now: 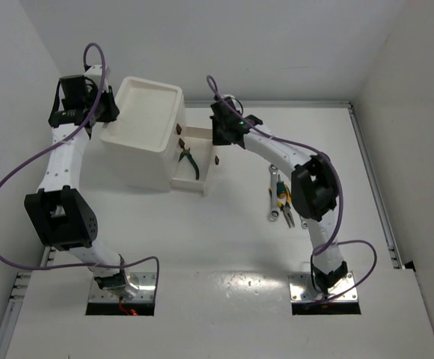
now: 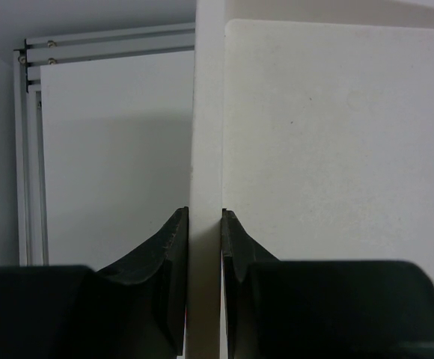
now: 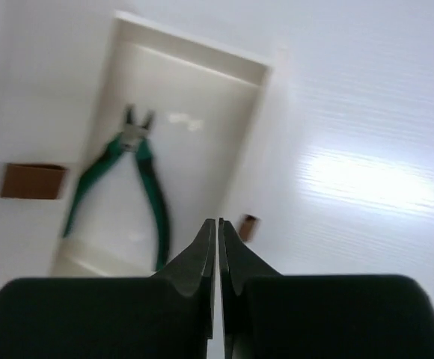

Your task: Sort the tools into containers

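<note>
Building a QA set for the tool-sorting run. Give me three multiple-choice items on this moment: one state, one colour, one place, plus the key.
1. The right gripper is:
A) shut and empty
B) shut on pliers
C) wide open

2. The tabletop pliers have handles that are:
A) red
B) yellow
C) blue

3. The green-handled pliers lie:
A) on the table
B) in the open drawer
C) in the right gripper

Key:
1 A: in the right wrist view its jaws meet with nothing between them.
2 B: the top view shows yellow grips.
3 B: the right wrist view shows them flat on the drawer floor, apart from the gripper.
</note>
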Action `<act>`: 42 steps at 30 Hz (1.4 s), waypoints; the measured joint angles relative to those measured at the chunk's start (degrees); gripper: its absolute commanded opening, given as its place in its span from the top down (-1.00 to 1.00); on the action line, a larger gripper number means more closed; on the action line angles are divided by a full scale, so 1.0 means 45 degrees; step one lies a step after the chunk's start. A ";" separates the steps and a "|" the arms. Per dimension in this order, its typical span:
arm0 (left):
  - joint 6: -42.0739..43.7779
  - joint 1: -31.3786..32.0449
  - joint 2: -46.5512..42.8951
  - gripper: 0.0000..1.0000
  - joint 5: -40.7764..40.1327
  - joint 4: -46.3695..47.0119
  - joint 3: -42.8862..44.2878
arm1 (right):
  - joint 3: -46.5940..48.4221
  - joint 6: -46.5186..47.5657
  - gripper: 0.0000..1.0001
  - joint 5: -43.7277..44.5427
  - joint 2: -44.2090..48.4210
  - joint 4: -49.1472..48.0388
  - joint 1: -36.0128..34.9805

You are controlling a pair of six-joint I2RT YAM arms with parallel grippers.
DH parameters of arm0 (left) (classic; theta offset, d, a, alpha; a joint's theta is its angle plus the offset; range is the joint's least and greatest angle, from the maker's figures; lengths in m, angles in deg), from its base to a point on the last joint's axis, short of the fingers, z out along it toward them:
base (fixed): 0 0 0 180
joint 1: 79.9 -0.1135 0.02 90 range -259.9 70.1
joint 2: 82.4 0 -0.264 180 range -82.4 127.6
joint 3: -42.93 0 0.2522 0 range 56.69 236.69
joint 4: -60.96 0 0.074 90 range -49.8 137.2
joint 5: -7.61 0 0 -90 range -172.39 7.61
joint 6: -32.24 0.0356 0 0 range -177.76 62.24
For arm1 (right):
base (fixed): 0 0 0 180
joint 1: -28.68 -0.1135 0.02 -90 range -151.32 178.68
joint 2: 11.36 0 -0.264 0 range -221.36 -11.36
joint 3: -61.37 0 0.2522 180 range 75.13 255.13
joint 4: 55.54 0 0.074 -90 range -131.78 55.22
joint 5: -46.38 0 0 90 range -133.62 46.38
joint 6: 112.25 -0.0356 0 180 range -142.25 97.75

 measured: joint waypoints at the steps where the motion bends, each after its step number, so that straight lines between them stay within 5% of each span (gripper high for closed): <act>1: 0.0000 0.0000 0.0005 1.00 0.0000 -0.0015 0.0010 | -0.0447 0.0019 1.00 0.0126 0.0291 0.0005 0.0267; 10: 0.0005 0.0000 0.0053 1.00 0.0034 -0.0092 0.0087 | -0.2647 -0.0325 1.00 -0.0928 0.0393 0.0491 0.2341; 22: 0.0005 0.0000 -0.0019 1.00 0.0087 0.0141 -0.0117 | -0.1651 -0.1870 1.00 -0.5469 -0.2098 -0.0219 0.2059; 42: 0.0053 0.0000 -0.0029 1.00 0.0204 0.0330 -0.0223 | 0.0180 -0.3604 1.00 -0.7621 -0.3721 -0.1671 0.1428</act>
